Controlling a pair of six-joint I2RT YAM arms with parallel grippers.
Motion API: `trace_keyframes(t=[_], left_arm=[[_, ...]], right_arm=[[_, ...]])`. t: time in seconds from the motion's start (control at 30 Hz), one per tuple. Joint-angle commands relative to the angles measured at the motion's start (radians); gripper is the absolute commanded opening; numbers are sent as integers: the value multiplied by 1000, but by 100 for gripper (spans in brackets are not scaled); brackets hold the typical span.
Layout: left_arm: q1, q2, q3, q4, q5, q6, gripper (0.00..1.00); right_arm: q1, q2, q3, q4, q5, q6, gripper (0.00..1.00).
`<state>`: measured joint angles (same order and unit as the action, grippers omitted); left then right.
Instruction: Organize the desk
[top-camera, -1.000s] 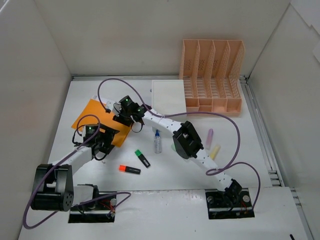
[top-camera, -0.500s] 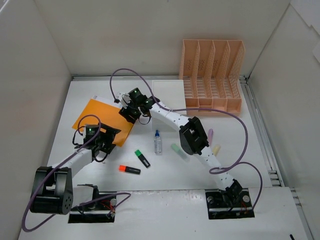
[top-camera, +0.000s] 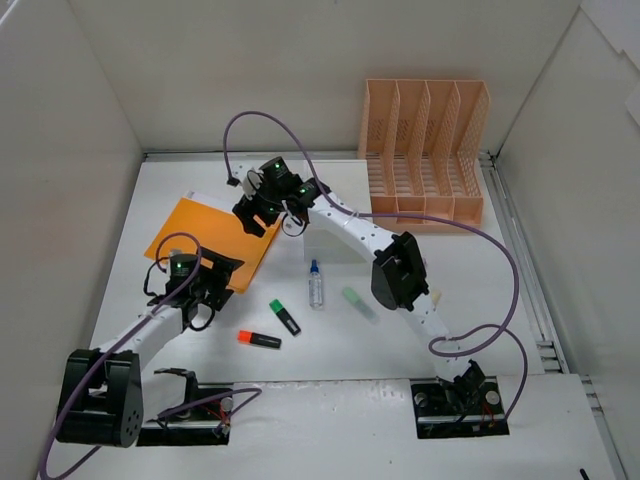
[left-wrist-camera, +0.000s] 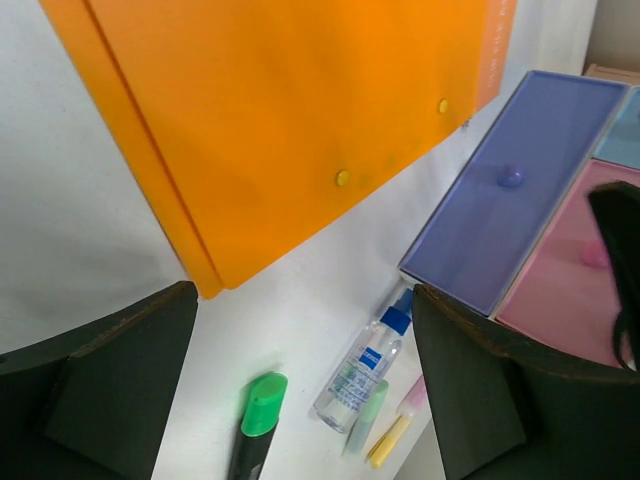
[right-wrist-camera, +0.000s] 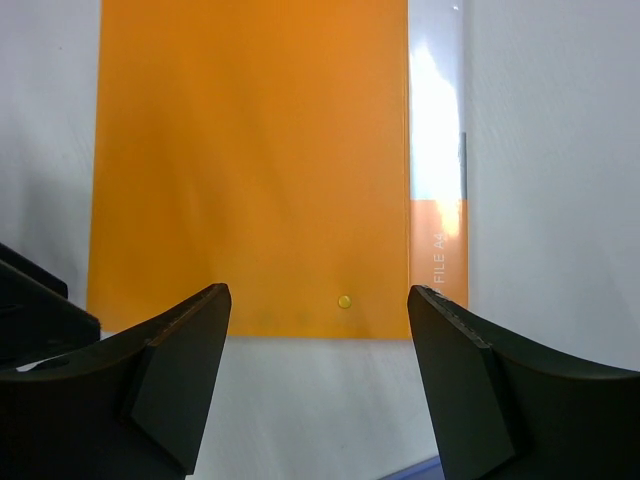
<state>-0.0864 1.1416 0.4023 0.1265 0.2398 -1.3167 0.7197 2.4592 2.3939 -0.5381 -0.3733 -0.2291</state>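
From above: a large flat white desk (top-camera: 490, 300), walled in white, spread beneath both arms. On its left part, a flat orange plastic folder (top-camera: 195, 240), lying askew. Left gripper (top-camera: 212, 272) at the folder's near right edge, right gripper (top-camera: 255, 212) over its far right part. At far right, a peach slotted plastic file rack (top-camera: 425, 150). Near the middle, a small clear spray bottle with a blue cap (top-camera: 316, 285), a green-capped black highlighter (top-camera: 285, 317), an orange-capped black highlighter (top-camera: 259, 340) and a pale green highlighter (top-camera: 356, 301).

From the left wrist: jaws released and spread wide, grasping nothing. Folder corner just beyond them, bottle and green-capped highlighter on bare desk close by. To the right, a flat purple panel with a round knob (left-wrist-camera: 500, 190).

From the right wrist: jaws parted and empty above the folder's edge. Along the folder's right side, a white strip printed "FILE A4" (right-wrist-camera: 437, 150).
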Motion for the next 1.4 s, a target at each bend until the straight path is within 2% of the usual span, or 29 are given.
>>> trace_keyframes(t=[0.0,0.33,0.63,1.0,1.37], left_arm=[[-15,23,15,70,10,14,84],[-15,102,18,183,12,33,84],[-15,103,15,183,13,33,84],[-15,6,-3,151,7,28,83],[-15,108,29,185,23,53,83]], right_arm=[[-3,-106,5,32,-36,20,69],[-16,-118,-33,30,-46,31,70],[-17,-124,-56,33,-50,30,71],[-11,-111,-87,33,-27,24,71],[-11,-83,-91,32,25,13,71]])
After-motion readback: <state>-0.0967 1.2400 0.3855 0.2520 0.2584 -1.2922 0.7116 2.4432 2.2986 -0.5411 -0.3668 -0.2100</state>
